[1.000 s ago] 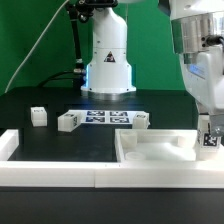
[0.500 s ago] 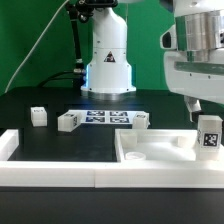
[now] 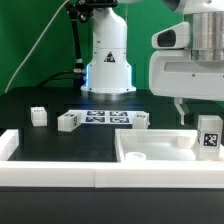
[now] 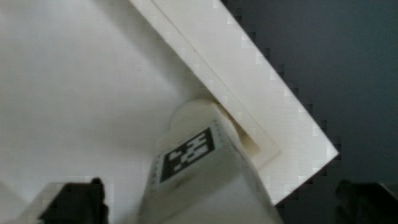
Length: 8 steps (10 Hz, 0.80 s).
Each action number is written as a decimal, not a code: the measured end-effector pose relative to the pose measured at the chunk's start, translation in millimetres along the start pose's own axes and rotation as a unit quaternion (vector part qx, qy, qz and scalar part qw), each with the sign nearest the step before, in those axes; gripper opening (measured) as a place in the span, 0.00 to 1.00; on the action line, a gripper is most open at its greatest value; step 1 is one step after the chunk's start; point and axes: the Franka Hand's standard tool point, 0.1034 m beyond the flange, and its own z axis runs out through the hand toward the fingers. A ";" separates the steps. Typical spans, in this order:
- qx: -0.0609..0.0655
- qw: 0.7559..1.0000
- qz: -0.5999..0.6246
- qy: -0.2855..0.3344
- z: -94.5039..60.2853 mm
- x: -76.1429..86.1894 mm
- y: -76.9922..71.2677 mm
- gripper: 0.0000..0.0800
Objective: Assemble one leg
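A leg (image 3: 209,133), a small white post with a black-and-white tag, stands upright in the corner of the large white panel (image 3: 160,150) at the exterior view's right. My gripper (image 3: 203,110) hangs just above it, open, and holds nothing. One finger (image 3: 183,108) shows beside the leg's top. In the wrist view the leg (image 4: 199,160) rises between my two fingertips (image 4: 71,203), with clear gaps on both sides, next to the panel's raised rim (image 4: 249,90).
Three more legs (image 3: 38,116), (image 3: 68,121), (image 3: 140,121) lie on the black table around the marker board (image 3: 105,117). The robot's base (image 3: 107,60) stands behind them. A low white wall (image 3: 50,172) runs along the table's front edge.
My gripper was at the leg a second ago. It has let go and turned, and the leg stays standing on the panel's corner.
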 end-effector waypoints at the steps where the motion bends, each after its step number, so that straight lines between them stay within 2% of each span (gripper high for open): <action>1: 0.000 0.999 -0.035 -0.001 0.2 -0.4 0.2 0.81; 3: -0.003 0.993 -0.115 -0.006 0.2 1.0 4.0 0.81; 6: -0.002 0.987 -0.160 -0.007 1.9 5.0 11.3 0.81; 8: -0.002 0.987 -0.160 -0.007 1.9 4.6 10.8 0.48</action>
